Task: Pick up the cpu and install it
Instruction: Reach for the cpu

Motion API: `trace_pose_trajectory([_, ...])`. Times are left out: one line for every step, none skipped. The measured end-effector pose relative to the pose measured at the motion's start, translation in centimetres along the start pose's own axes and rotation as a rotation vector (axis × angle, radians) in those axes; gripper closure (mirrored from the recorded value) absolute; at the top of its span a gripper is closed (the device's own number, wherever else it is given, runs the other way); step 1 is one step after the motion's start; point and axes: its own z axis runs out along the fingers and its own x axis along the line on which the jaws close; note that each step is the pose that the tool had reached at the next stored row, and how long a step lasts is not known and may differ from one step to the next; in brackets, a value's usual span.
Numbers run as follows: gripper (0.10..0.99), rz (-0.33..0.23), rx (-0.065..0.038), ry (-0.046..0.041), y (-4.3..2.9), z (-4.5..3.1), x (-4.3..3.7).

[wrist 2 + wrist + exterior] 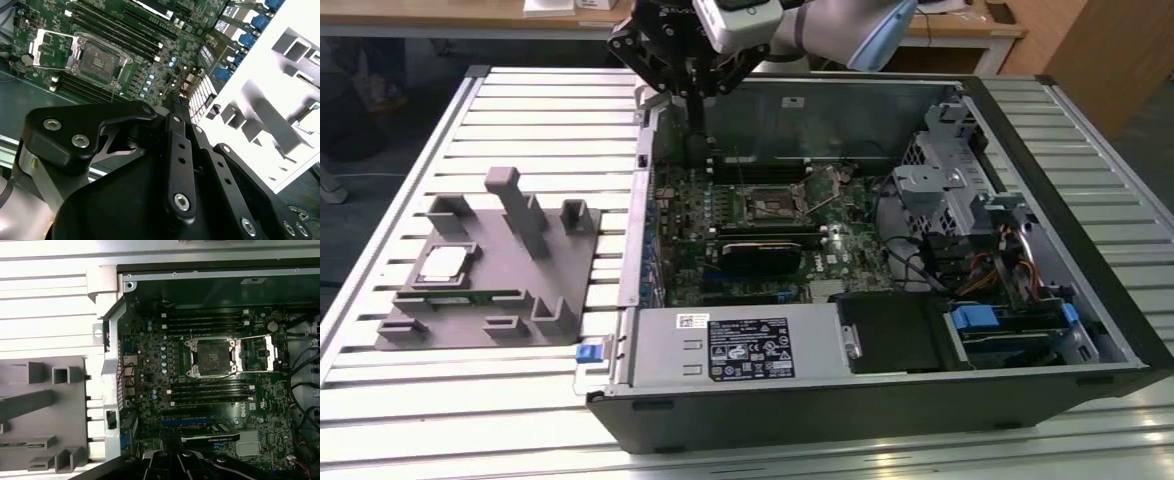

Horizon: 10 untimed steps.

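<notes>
Cpu [443, 263] on tray [520, 285], well apart from gripper [698, 120]

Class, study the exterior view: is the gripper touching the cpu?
Apart. In the exterior view the gripper hangs above the open computer case, while the cpu lies on the grey tray far to the exterior view's left.

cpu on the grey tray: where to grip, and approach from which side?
Take the cpu by two opposite edges, coming straight down from above. It lies flat, silver top up, on the grey tray, so only its thin sides offer a pinch. The tray's upright posts stand toward the exterior view's right of it, so a sideways approach looks cramped. Which edge pair has more clearance I cannot tell.
</notes>
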Motion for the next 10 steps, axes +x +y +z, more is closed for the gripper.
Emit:
trace_pose_trajectory([0.980, 0.000, 0.000, 0.0000, -0.01, 0.00, 0.11])
trace_pose_trajectory([0.980, 0.000, 0.000, 0.0001, -0.02, 0.00, 0.24])
trace_pose_trajectory([0.980, 0.000, 0.000, -0.0001, -0.02, 0.00, 0.30])
trace_pose_trajectory([0.980, 0.000, 0.000, 0.0000, -0.03, 0.00, 0.37])
trace_pose_trajectory([0.980, 0.000, 0.000, 0.0000, -0.03, -0.01, 0.45])
trace_pose_trajectory([0.980, 0.000, 0.000, 0.0000, -0.04, -0.01, 0.53])
trace_pose_trajectory([0.980, 0.000, 0.000, 0.0000, -0.05, -0.01, 0.60])
trace_pose_trajectory([0.980, 0.000, 0.000, 0.0001, -0.05, -0.01, 0.67])
trace_pose_trajectory([0.980, 0.000, 0.000, 0.0001, -0.05, -0.02, 0.73])
trace_pose_trajectory([0.980, 0.000, 0.000, 0.0000, -0.06, -0.02, 0.81])
